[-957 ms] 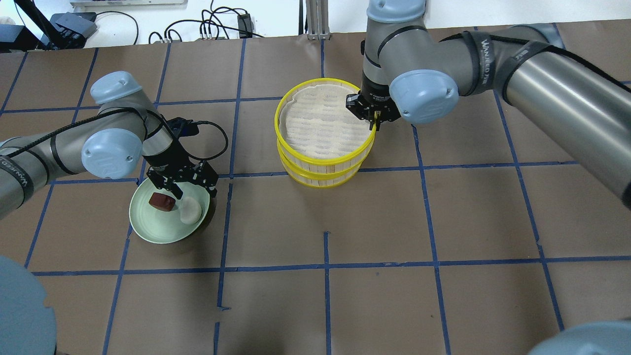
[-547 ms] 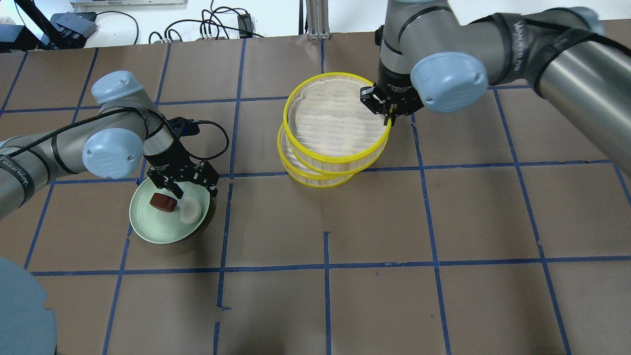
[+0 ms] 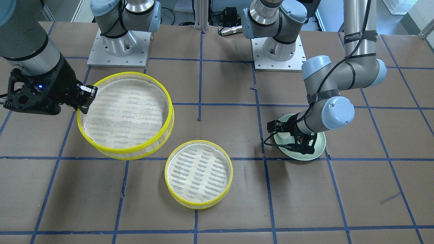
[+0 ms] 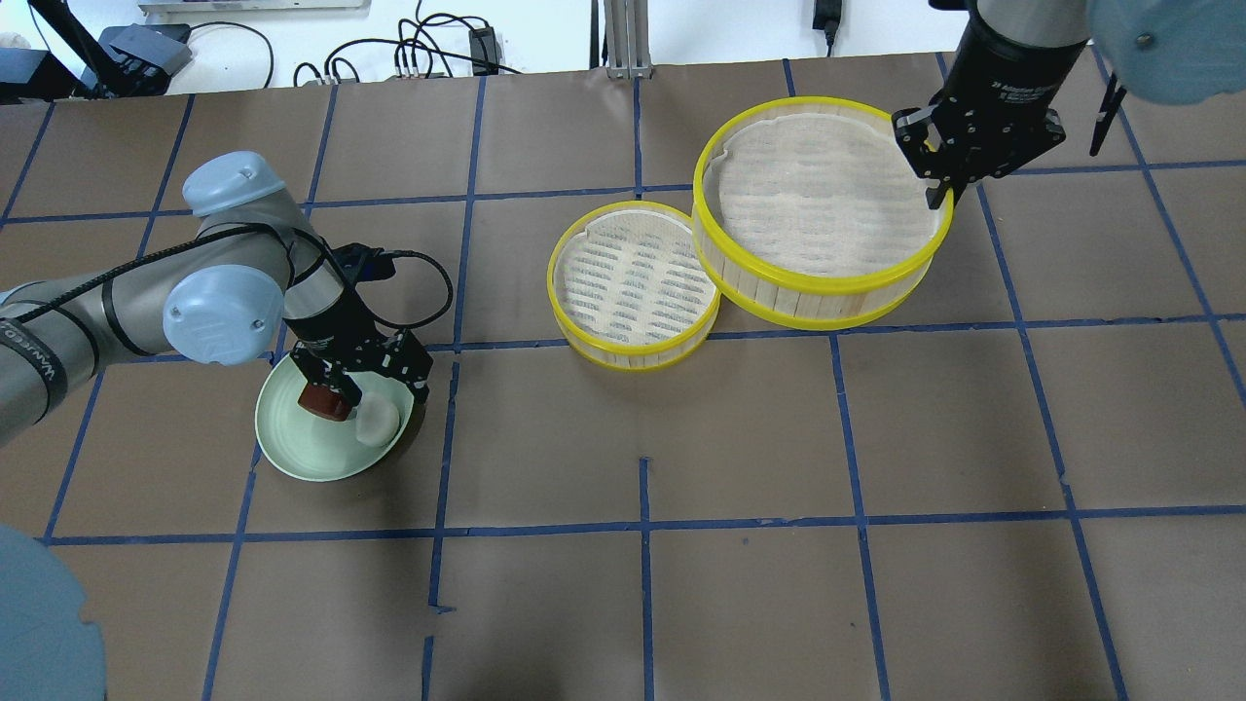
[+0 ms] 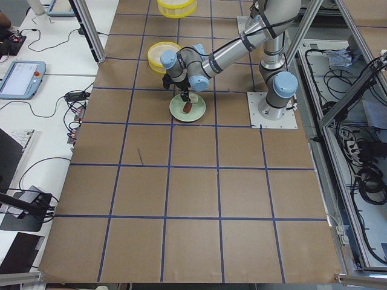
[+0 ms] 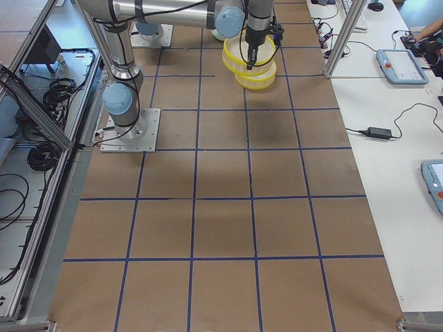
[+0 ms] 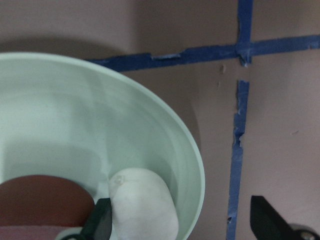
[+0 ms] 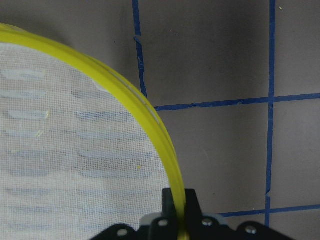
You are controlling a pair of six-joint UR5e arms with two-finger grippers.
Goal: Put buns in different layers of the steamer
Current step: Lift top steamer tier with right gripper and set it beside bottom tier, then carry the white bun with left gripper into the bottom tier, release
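**Table** point(image 4: 740, 604): covered in brown paper and ruled into squares by blue tape point(image 4: 642, 526). It extends well past the left gripper point(image 4: 382, 397) and the right gripper point(image 4: 939, 195) on every side.

**Aluminium post** point(image 4: 623, 39): upright at the table's far edge, beyond both grippers and roughly between them.

**White bench** point(image 5: 60, 63): beyond the grippers, past that same far edge. It carries black cables point(image 4: 428, 49), a teach pendant point(image 5: 21, 80), a power brick point(image 6: 379, 131) and what may be a keyboard point(image 5: 15, 138).

**Floor strip** point(image 5: 366, 241): behind the grippers, on the arm-base side. It is grey, strewn with coiled cable and fenced by an aluminium rail point(image 5: 328, 199).

**Light**: even and diffuse, with soft shadows on the paper near each gripper.
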